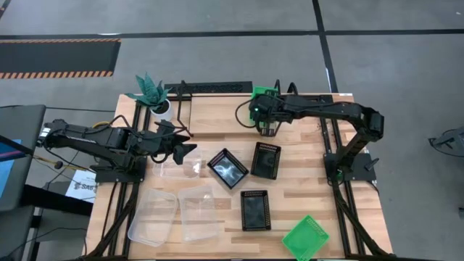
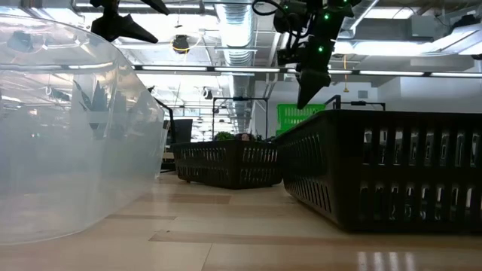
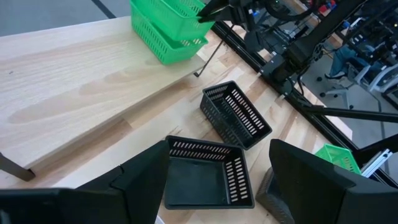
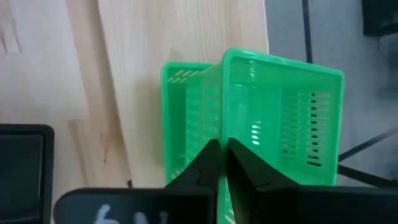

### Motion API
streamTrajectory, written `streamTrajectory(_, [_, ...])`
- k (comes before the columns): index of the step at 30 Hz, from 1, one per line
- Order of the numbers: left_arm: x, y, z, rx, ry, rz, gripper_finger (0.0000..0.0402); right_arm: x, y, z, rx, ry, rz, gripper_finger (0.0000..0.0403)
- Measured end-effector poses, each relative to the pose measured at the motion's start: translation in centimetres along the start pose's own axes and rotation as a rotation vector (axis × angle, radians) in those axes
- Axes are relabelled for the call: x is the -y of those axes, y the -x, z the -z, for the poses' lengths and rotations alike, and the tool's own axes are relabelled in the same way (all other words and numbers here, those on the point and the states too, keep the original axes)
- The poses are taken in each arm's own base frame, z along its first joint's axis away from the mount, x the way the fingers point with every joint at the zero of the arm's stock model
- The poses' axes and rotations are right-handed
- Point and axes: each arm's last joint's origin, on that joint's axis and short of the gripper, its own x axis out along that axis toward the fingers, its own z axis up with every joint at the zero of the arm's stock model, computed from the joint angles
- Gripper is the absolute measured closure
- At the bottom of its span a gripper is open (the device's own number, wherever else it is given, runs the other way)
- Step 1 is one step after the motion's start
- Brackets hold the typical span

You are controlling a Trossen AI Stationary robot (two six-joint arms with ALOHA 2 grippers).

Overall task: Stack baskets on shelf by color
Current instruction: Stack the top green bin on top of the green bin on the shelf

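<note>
Two green baskets [image 1: 265, 91] sit nested at the shelf's [image 1: 217, 119] far right end, the upper one tilted [image 4: 280, 106]. My right gripper [image 1: 262, 103] stands over them, shut on the upper one. A third green basket [image 1: 305, 237] lies near the table's near right corner. Three black baskets [image 1: 228, 168], [image 1: 266, 159], [image 1: 254, 210] rest on the tabletop. Clear baskets [image 1: 154, 215], [image 1: 199, 214] lie near left. My left gripper [image 1: 178, 149] hovers open above the table, a black basket [image 3: 208, 180] below its fingers. My right gripper pinches the upper green basket by one side wall [image 4: 225, 118], at its rim, one finger inside and one outside. The fingers come from above, pointing down. The basket sits tilted, its lower part inside the green basket beneath [image 4: 186, 112].
A potted teal plant [image 1: 150, 90] stands at the shelf's far left corner. The shelf top's left and middle parts [image 3: 74, 87] are bare wood. In the low view a clear basket [image 2: 75, 128] fills the left foreground and a black one [image 2: 384, 169] the right.
</note>
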Motion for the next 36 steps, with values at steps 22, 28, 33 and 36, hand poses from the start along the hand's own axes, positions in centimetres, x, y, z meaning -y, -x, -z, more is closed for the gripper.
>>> streamTrajectory(22, [0.0,0.0,0.0,0.001,-0.002,-0.001,0.0136,0.7,-0.4,0.3,0.01,-0.051,-0.062,0.0271])
streamTrajectory(28, [0.0,0.0,0.0,0.002,-0.001,-0.001,0.0136,1.2,-0.6,0.5,0.001,-0.069,-0.061,0.0301])
streamTrajectory(33, [0.0,0.0,0.0,0.002,-0.001,-0.001,0.0136,1.4,-0.7,0.6,0.01,-0.077,-0.095,0.0359])
streamTrajectory(36, [0.0,0.0,0.0,0.002,-0.001,-0.001,0.0136,1.3,-0.7,0.5,0.013,-0.068,-0.094,0.0391])
